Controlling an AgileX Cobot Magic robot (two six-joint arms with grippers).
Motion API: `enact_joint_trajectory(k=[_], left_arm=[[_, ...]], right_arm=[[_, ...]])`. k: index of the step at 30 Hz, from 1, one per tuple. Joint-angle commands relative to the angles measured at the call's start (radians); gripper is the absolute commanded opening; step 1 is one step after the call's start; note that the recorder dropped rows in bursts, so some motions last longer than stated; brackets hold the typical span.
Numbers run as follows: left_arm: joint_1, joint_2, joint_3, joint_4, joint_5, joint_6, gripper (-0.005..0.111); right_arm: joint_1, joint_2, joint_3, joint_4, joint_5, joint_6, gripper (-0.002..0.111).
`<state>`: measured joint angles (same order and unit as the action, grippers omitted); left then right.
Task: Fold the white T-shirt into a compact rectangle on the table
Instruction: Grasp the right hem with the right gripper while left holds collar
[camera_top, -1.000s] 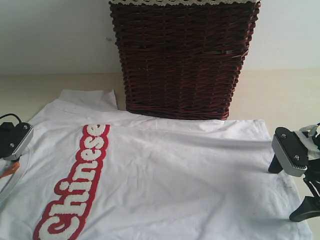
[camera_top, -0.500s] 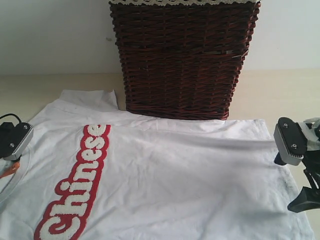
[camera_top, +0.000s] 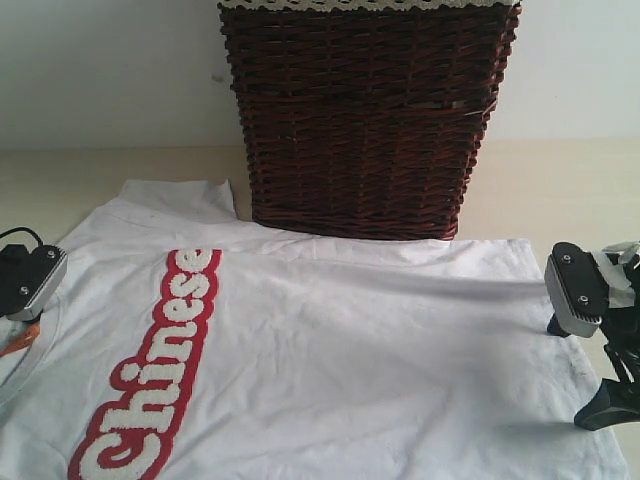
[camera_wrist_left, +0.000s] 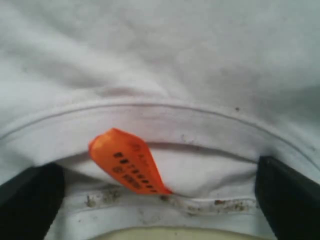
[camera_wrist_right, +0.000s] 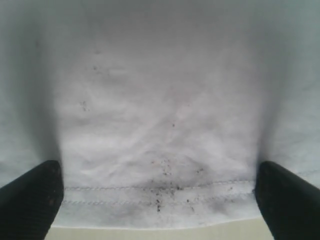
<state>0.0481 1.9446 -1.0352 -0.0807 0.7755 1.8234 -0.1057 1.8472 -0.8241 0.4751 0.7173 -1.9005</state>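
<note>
Lying spread out, front side up, on the table (camera_top: 560, 190), the T-shirt (camera_top: 330, 360) covers most of the near surface, its neck end at the left of the exterior view and its hem at the right. A red band (camera_top: 150, 380) with fuzzy white letters reading "Chinese" runs across the chest. One sleeve (camera_top: 175, 200) reaches toward the far side, ending just beside a dark wicker basket (camera_top: 365, 110) that stands behind the shirt, whose far edge lies at the basket's foot. The left gripper (camera_wrist_left: 160, 200) sits low over the neck, jaws spread wide and holding nothing, one black finger to each side of the ribbed collar (camera_wrist_left: 165, 120). An orange tag (camera_wrist_left: 131, 162) sticks out from inside the collar between them. The right gripper (camera_wrist_right: 160, 200) is at the opposite end, likewise wide apart and empty, straddling a stretch of the stitched hem (camera_wrist_right: 155, 195), where small dark specks (camera_wrist_right: 167, 170) dot the cloth. Whether either gripper's fingertips touch the fabric cannot be told.
</note>
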Motion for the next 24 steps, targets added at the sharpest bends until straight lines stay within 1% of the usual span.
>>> enact_joint_trajectory(k=[1, 4, 7, 9, 12, 18, 19, 24], left_arm=[[0.001, 0.007, 0.001, -0.002, 0.010, 0.001, 0.104], [0.001, 0.007, 0.001, -0.002, 0.010, 0.001, 0.104], [0.001, 0.007, 0.001, -0.002, 0.010, 0.001, 0.104], [0.001, 0.007, 0.001, -0.002, 0.010, 0.001, 0.104], [0.001, 0.007, 0.001, -0.002, 0.010, 0.001, 0.104], [0.001, 0.007, 0.001, -0.002, 0.010, 0.001, 0.104], [0.001, 0.007, 0.001, -0.002, 0.010, 0.001, 0.104], [0.001, 0.007, 0.001, -0.002, 0.010, 0.001, 0.104]], right_arm=[[0.002, 0.034, 0.015, -0.054, -0.025, -0.007, 0.103], [0.002, 0.061, 0.041, -0.117, -0.066, -0.006, 0.096], [0.002, 0.074, 0.072, -0.166, -0.149, 0.047, 0.079], [0.002, 0.071, 0.086, -0.192, -0.183, 0.073, 0.064], [0.002, 0.071, 0.085, -0.205, -0.186, 0.094, 0.041], [0.002, 0.071, 0.085, -0.205, -0.186, 0.100, 0.003], [0.002, 0.071, 0.085, -0.205, -0.186, 0.100, 0.000], [0.002, 0.071, 0.085, -0.205, -0.186, 0.098, 0.000]])
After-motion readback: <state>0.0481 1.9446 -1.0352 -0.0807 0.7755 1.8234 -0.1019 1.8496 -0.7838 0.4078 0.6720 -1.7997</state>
